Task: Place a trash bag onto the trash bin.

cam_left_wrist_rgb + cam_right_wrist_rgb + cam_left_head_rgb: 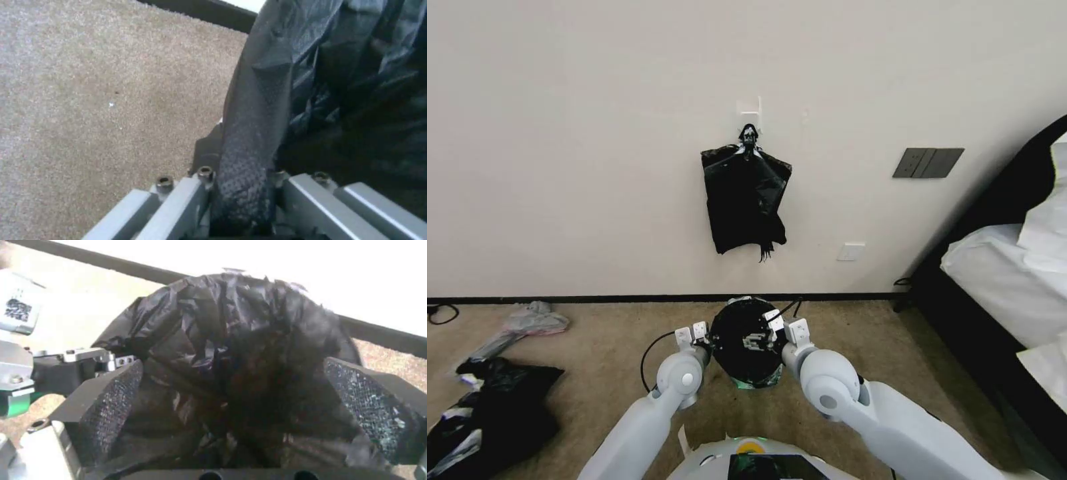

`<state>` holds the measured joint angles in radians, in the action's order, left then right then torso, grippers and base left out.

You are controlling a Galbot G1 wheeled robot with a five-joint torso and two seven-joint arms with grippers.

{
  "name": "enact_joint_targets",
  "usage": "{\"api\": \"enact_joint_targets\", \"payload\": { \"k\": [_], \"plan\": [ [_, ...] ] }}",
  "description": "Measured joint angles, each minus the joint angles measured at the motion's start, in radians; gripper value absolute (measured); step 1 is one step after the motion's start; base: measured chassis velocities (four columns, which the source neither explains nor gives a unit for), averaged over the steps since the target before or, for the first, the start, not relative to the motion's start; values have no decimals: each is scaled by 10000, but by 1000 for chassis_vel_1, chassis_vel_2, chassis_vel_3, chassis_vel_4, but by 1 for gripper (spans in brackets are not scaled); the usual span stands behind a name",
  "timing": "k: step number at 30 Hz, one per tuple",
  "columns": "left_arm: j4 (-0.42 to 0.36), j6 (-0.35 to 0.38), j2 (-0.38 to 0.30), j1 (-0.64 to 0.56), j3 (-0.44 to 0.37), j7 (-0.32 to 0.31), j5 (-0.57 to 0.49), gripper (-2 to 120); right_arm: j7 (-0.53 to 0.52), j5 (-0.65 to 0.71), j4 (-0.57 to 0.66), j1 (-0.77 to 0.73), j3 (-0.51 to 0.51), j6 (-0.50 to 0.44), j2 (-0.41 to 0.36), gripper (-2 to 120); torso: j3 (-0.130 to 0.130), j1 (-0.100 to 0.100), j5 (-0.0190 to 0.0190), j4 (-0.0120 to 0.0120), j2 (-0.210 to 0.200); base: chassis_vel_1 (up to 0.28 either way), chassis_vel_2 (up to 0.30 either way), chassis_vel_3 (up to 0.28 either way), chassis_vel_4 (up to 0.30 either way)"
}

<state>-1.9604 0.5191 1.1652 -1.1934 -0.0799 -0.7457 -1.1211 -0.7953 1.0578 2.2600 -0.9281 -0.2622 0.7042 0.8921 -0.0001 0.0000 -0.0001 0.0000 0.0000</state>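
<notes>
- Beige carpet (594,333) covers the floor up to a pale wall (560,133) with a dark baseboard.
- On the robot's right stands a bed (1007,280) with white bedding on a dark frame.
- On the left of the floor lies a black heap with pale patches (487,413), with a grey bag (527,323) just beyond it.
- From a white hook (750,107) on the wall hangs a bundle of black bags (746,200), straight above the bin.
- The trash bin (752,381) stands on the carpet just before the robot, between the two arms; almost all of it is covered, only a strip low on its near side showing, too small to judge well.
- The trash bag (740,333) lies over the bin's mouth and hangs into it, wrinkled and glossy.
- The left tool (702,341) sits at the bin's left edge, clenched on the bag's film at the rim; the left wrist view shows the film pinched between its fingers (240,193).
- The right tool (768,331) is at the bin's right side, over the mouth, its textured pads (111,406) spread wide with crumpled bag between them, gripping nothing.
- A grey switch plate (927,163) and a white socket (851,251) sit on the wall right of the bags.
</notes>
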Motion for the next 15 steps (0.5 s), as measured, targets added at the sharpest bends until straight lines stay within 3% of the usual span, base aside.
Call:
{"api": "enact_joint_targets", "payload": {
  "k": [10, 15],
  "plan": [
    [-473, 238, -385, -286, -268, 468, 324, 44, 375, -438, 75, -540, 554, -55, 61, 100, 0, 0, 1, 1, 0, 0, 0, 0, 0],
    [-1030, -35, -866, -715, -530, 1108, 2051, 68, 1551, -1771, 94, -1578, 1494, -660, 292, 100, 1, 0, 0, -1, 0, 0, 0, 0, 0]
  ]
}}
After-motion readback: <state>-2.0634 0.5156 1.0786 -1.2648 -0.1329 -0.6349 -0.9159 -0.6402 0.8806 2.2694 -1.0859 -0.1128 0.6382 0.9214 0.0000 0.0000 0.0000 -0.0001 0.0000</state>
